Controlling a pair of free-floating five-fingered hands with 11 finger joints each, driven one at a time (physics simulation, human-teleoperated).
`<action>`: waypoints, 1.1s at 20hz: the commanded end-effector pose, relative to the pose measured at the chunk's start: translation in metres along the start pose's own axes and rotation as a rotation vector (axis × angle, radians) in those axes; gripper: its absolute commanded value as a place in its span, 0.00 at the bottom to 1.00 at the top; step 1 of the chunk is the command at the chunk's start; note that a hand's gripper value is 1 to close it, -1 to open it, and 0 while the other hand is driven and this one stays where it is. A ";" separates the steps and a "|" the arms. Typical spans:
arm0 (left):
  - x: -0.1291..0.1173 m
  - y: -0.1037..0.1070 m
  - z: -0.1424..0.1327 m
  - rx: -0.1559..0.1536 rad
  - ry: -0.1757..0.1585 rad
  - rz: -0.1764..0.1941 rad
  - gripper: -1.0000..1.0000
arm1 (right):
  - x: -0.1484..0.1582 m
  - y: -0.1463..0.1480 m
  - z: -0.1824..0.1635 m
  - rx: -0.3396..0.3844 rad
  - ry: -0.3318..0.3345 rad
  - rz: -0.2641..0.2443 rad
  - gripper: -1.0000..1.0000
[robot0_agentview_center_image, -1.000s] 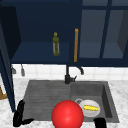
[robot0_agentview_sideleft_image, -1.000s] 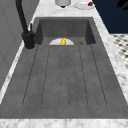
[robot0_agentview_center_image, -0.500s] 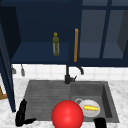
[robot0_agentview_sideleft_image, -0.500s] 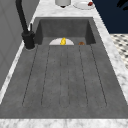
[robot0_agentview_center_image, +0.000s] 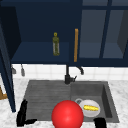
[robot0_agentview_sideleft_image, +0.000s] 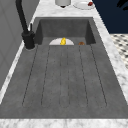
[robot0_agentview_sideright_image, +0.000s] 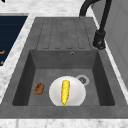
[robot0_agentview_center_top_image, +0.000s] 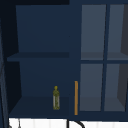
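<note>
Red ball (robot0_agentview_center_image: 67, 114) — glossy, round | left hand (robot0_agentview_center_image: 22, 115) fingers straight | right hand (robot0_agentview_center_image: 100, 123) unclear

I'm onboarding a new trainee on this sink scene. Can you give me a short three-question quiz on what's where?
1. True or false: the yellow corn cob lies on the round white plate in the grey sink basin.
2. What stands on the dark blue cabinet shelf: A) red ball B) olive-green bottle C) cup?
3. Fill in: beside the plate lies a small ___ lump.

Key:
1. True
2. B, the olive-green bottle
3. brown
</note>
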 end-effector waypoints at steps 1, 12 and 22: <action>0.000 -0.004 0.000 -0.033 0.086 0.074 0.00 | 0.000 0.000 0.000 0.000 0.000 0.000 0.50; -0.003 -0.015 0.008 -0.037 0.154 0.097 0.00 | 0.000 0.000 0.000 0.000 0.000 0.000 0.50; -0.012 -0.023 0.018 -0.015 0.153 0.061 0.00 | 0.000 0.000 0.000 0.000 0.000 0.000 0.50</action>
